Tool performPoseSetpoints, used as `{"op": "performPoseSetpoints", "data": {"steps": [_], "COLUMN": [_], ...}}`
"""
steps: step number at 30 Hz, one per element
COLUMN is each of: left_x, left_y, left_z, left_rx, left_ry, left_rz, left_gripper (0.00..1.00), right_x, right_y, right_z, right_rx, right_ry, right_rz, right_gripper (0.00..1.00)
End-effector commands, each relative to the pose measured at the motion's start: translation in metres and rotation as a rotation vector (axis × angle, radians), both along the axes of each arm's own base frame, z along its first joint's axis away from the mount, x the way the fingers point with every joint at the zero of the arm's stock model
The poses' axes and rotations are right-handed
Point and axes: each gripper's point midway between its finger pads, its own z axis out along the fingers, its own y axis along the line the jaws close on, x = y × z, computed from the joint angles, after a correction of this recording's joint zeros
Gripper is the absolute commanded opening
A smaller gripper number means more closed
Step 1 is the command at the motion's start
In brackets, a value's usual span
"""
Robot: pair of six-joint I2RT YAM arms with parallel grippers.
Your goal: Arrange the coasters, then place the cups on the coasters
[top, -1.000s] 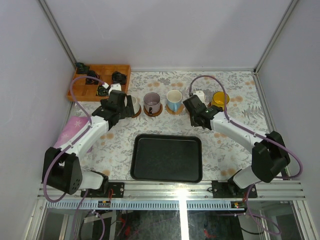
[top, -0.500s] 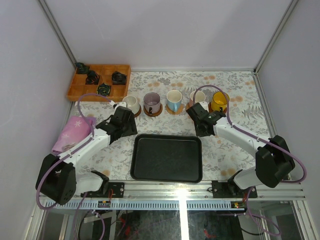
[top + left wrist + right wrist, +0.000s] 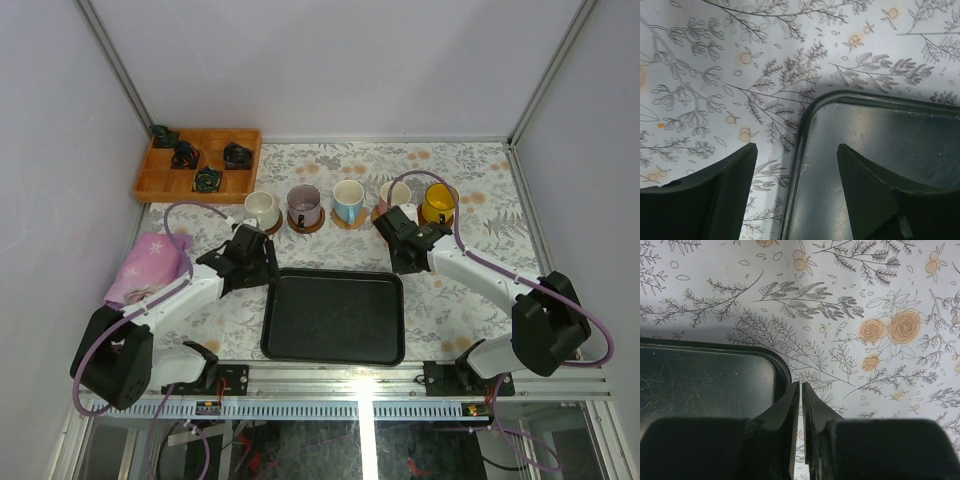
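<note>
Left fingers [image 3: 730, 190] gape empty astride the tray [image 3: 880, 140] corner; right fingers [image 3: 775, 425] pinched shut.

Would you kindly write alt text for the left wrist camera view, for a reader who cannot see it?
The left gripper hangs open and empty, its two dark fingers framing the rounded corner of a shiny black rectangular tray. The tray lies on a white tablecloth printed with grey branches and small orange flowers.
</note>
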Motion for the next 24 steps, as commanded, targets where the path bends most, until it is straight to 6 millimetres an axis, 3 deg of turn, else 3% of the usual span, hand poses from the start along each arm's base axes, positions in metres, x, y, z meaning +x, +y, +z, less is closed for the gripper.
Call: {"op": "performPoseSetpoints", "data": {"steps": [1,5,9,14,18,24], "left_x": [0.002,-0.004,-0.009,-0.015,-0.019,-0.025], "left_y": [-0.02,-0.02,-0.017,-0.014,-0.019,-0.022], "left_z": [0.003,-0.011,-0.024,-0.036,-0.038,-0.036], "left_rx": [-0.077,-0.052,-0.029,-0.009,-0.012,-0.012], "left_ry": [-0.026,0.018,0.05,0.084,0.098,0.107], "left_rz": [-0.034,-0.04,-0.037,-0.036,-0.051,-0.074], "left_gripper": [0.66,0.61,0.39,0.37,0.24,0.16], "right_x": [-0.001,0.001,0.003,0.005,0.005,0.007], "right_y": [0.001,0.003,0.003,0.003,0.003,0.003], "right_z": [0.007,0.008,0.01,0.012,0.013,0.013], "right_rx": [0.023,0.027,0.02,0.015,0.012,0.006], "right_ry": [-0.015,-0.019,-0.023,-0.026,-0.024,-0.023], "right_rz": [-0.01,-0.006,-0.001,0.0,0.006,0.009], "right_gripper": [0.12,0.11,0.11,0.11,0.11,0.11]}}
